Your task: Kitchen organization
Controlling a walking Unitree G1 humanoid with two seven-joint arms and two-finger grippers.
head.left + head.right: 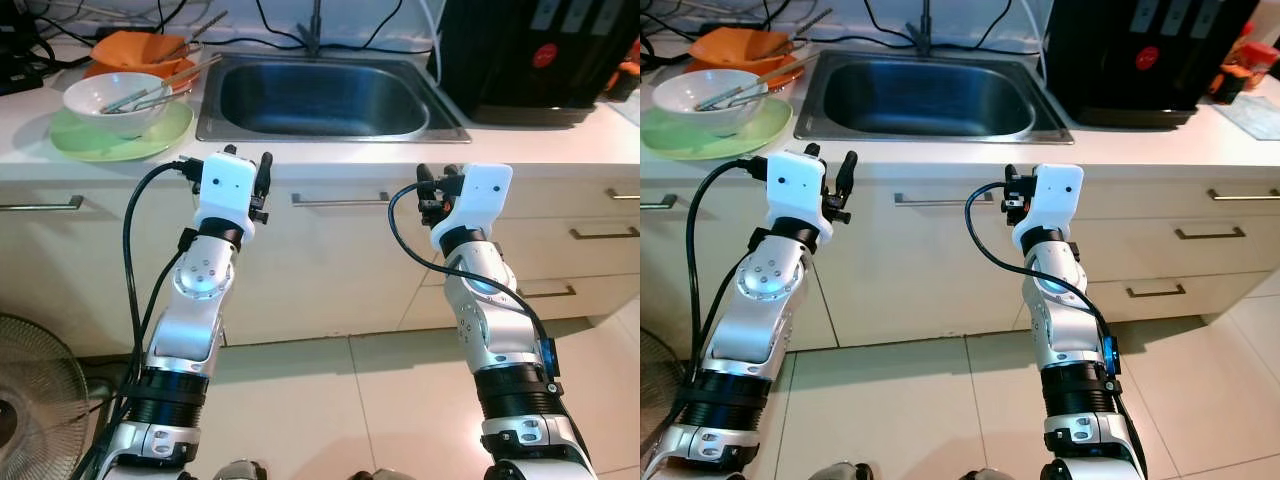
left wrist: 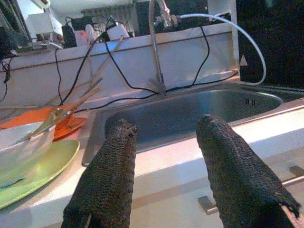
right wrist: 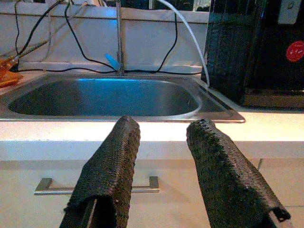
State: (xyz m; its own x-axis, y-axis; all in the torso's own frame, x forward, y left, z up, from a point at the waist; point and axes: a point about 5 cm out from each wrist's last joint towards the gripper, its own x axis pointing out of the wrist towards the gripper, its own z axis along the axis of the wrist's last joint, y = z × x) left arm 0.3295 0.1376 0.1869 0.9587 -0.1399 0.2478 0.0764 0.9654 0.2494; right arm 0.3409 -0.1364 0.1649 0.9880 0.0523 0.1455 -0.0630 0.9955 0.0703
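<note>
Two arms, silver metal, rounded segmented casings. Round joint disc with small holes at lower left of the frame, on the left forearm. Black ribbed collars low on both arms, near the bottom edge. White boxy wrist housings, each with two small dark dots on its face. Black cable looping from each housing down along the arm. Blue patch on the right arm, lower right of the frame. Left hand [image 1: 250,172] and right hand [image 1: 436,185]: short black hardware ahead of the housings. Fingers [image 2: 110,178] black, coarse woven texture, blunt rounded tips; right-hand fingers [image 3: 110,173] likewise.
</note>
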